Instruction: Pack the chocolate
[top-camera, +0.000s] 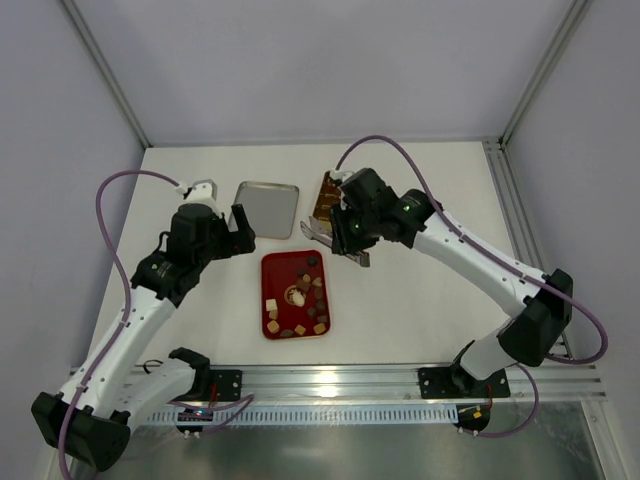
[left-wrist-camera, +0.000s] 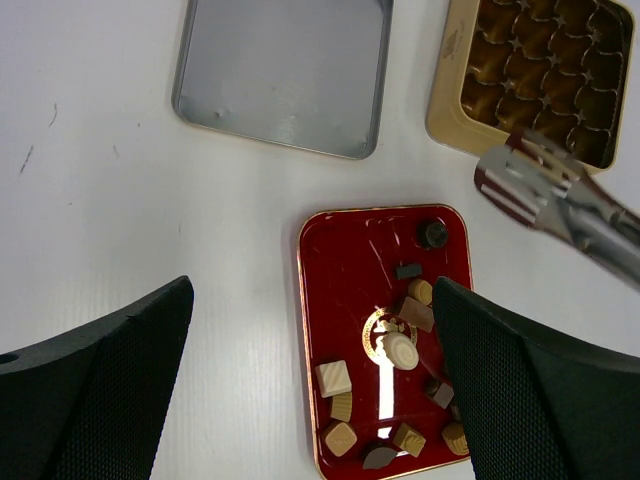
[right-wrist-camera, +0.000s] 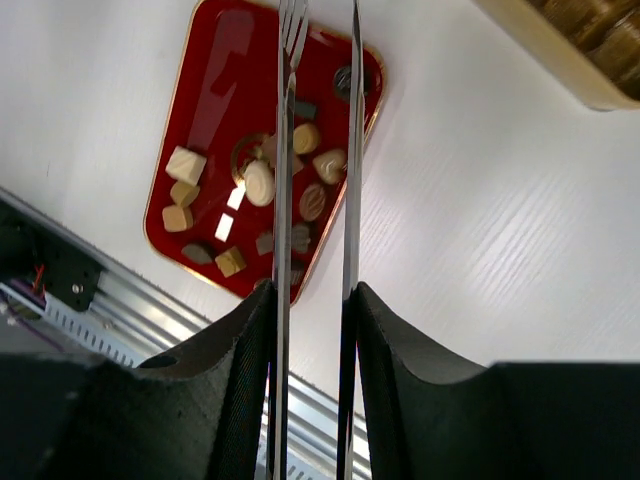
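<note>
The chocolate is seen lying in small brown and tan pieces on the red tray, which rests flat on the white table. A larger whitish piece is found near the tray's middle, with the rest scattered around it, mostly toward the near end. Beyond the tray, a grey lid is laid flat on the table, and a gold tin with grid compartments is set just to its right, partly covered by the right arm in the top view.

The left hand is held above the table to the left of the tray, its fingers spread wide around nothing. The right hand is pressed onto a pair of metal tongs, both blades being gripped between its fingers. The tongs' tips are held apart over the tray's far right corner, near the tin. Their height above the tray cannot be told.
</note>
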